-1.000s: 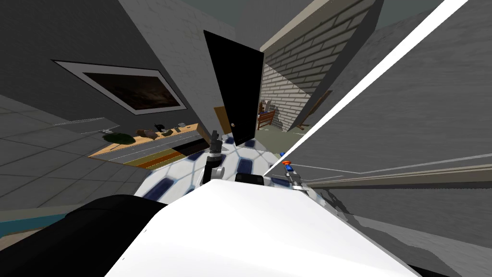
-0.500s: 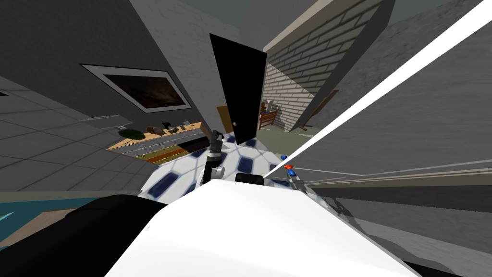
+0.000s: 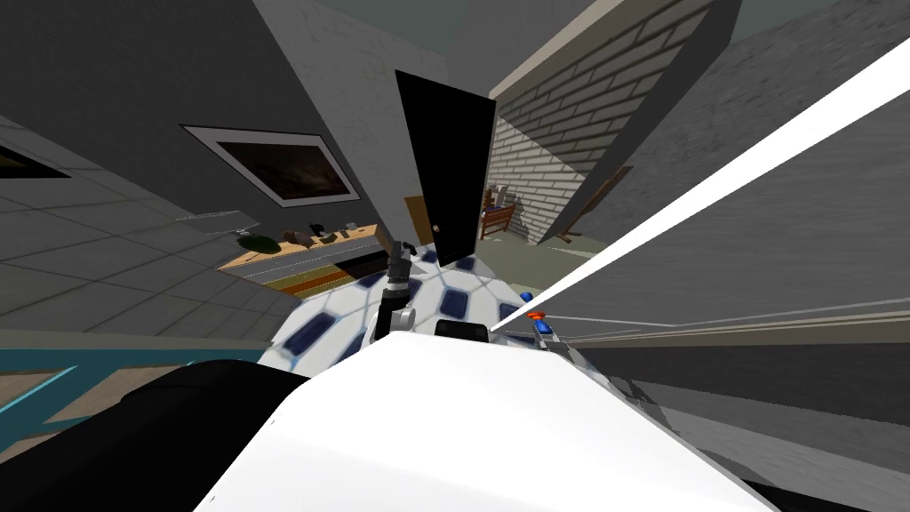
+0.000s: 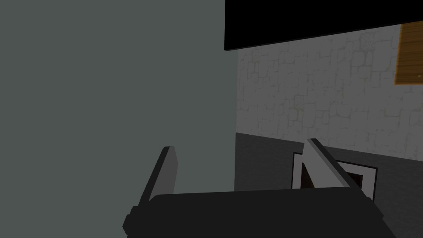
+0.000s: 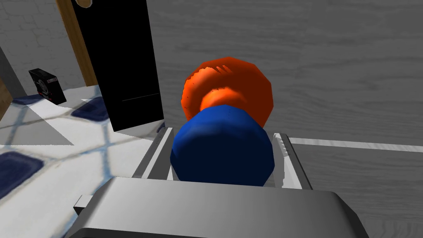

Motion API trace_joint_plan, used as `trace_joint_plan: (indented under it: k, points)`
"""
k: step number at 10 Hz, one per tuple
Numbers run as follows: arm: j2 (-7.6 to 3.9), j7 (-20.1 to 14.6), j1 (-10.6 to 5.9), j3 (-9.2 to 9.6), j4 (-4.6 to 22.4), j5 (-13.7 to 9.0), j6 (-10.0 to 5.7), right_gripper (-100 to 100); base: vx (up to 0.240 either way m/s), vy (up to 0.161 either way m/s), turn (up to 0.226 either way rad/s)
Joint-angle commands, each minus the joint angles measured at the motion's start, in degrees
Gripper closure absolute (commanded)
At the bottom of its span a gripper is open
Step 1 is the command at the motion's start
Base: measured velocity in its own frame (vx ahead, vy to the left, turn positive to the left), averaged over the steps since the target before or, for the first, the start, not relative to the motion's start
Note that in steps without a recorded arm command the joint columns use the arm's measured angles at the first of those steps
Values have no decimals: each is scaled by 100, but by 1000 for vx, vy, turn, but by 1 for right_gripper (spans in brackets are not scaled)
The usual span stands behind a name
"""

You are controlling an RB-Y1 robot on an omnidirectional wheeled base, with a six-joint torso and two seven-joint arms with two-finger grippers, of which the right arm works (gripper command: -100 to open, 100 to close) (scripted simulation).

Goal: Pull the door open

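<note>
— Blue-and-white floor tiles [image 3: 355, 307] underfoot. What are your hands doing?
— Left gripper [image 4: 239, 144] hangs ahead of my chest, jaws released and holding nothing. Right gripper [image 5: 223, 133] has its jaws clenched on the blue knob [image 5: 223, 155] of the grey door [image 5: 310, 62], at my right.
— Is it open?
— Partly, I judge: its white edge [image 3: 711, 189] faces me, with a brick wall [image 3: 533, 169] showing past it. More pulling is left.

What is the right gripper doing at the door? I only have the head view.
Observer: In its wrist view, the right gripper is shut on a blue knob, one finger against each side.
Operator: What's behind the knob?
Observer: An orange collar, set against the grey door.
Operator: And the left gripper?
Observer: The left gripper is open and holds nothing.
</note>
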Motion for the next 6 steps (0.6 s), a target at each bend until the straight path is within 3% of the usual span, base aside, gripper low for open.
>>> trace_joint_plan:
  k: [1, 6]
  points:
    - [18, -30, 2, 49, 158, 49, -169, 100, -24, 0, 19]
    - [72, -123, 8, 200, 642, 201, -696, 100, -28, -5, 12]
